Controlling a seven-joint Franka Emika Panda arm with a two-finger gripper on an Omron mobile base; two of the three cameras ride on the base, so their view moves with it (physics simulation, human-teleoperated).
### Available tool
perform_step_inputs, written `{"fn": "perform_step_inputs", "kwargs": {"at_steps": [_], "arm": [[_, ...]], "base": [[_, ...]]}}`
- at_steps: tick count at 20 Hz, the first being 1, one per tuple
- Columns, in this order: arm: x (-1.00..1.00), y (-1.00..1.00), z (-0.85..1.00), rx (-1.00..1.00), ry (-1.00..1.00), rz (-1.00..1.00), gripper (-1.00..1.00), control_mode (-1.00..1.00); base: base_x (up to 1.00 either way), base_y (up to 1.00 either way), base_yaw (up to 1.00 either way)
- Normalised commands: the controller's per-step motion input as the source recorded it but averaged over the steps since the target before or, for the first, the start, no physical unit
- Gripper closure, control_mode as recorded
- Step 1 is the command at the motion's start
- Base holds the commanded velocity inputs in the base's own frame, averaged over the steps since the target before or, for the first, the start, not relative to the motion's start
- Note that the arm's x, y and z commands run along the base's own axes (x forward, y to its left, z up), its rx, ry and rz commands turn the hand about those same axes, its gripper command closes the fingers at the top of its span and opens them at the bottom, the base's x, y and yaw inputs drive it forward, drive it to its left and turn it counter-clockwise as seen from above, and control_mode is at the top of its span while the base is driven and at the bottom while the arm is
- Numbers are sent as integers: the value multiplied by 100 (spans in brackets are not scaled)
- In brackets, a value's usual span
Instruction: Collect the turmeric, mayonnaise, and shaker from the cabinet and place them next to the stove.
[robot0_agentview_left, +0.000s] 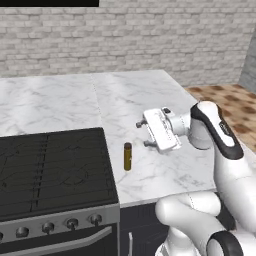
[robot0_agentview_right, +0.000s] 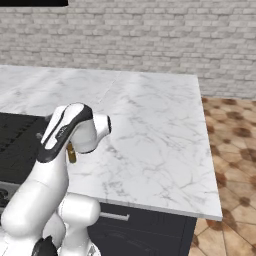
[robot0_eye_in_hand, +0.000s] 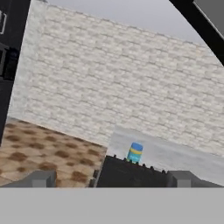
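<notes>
Left base view shows my slim amber turmeric bottle (robot0_agentview_left: 127, 156) standing right of the black stove (robot0_agentview_left: 50, 170); my gripper (robot0_agentview_left: 141, 134) is wide open, empty; mayonnaise and shaker apparently remain.

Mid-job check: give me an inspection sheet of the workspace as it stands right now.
Surface: white marble counter, bare right of the stove.
Job's things: turmeric upright on the counter beside the stove; mayonnaise upright on a counter in the hand view; shaker nothing seen.
Clutter: nothing seen.
Tool: tool open, holding nothing, raised above the counter near the turmeric.
Cables: nothing seen.
Surroundings: brick wall, tiled floor.
</notes>
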Motion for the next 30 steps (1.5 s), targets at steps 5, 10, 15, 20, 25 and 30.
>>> {"fn": "perform_step_inputs", "kwargs": {"at_steps": [5, 10, 15, 20, 25, 30], "arm": [[-66, 0, 15, 0, 6, -33, -100, -100], [-69, 0, 0, 0, 4, -36, -100, -100], [-63, 0, -1, 0, 0, -33, -100, -100], [0, 0, 0, 0, 0, 0, -100, 100], [0, 0, 0, 0, 0, 0, -100, 100], [0, 0, 0, 0, 0, 0, -100, 100]], "base": [[0, 0, 0], [0, 0, 0], [0, 0, 0], [-11, 6, -3], [-55, -49, -25], [-35, -54, -43]]}}
